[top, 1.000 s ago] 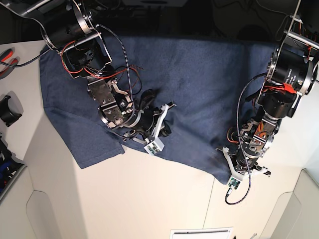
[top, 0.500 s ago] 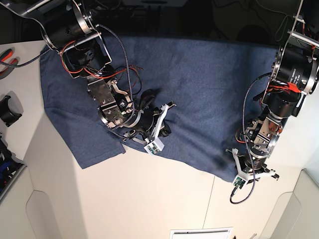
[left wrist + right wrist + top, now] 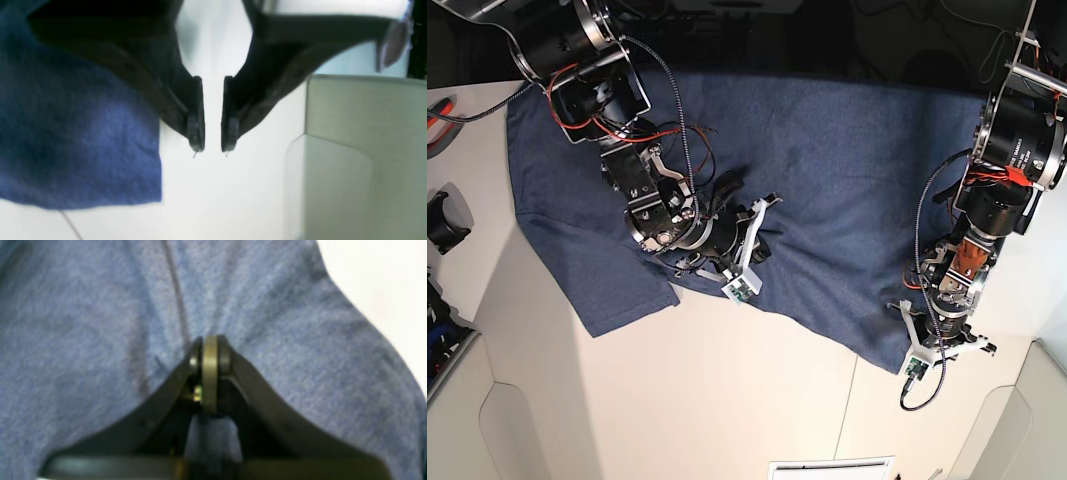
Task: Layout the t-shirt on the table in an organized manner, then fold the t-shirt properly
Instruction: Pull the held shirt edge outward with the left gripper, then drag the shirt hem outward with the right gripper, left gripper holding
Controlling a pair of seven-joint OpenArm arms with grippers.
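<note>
Spread flat across the far half of the worktop (image 3: 727, 400): the t-shirt (image 3: 827, 190), still rumpled at its near hem. Right pincer (image 3: 210, 353) pinched together on a ridge of cloth mid-hem; left pincer (image 3: 212, 146) slightly apart, empty, over bare worktop just beside the corner. Best done by drawing that ridge outward low and slow. Only visible overhead: the whole outline. Lettering perhaps face down.

I can read no text, label, brand, number or sign anywhere; my heathered slate-blue cotton t-shirt (image 3: 827, 170) shows only plain fabric, with no lettering visible in these views.
</note>
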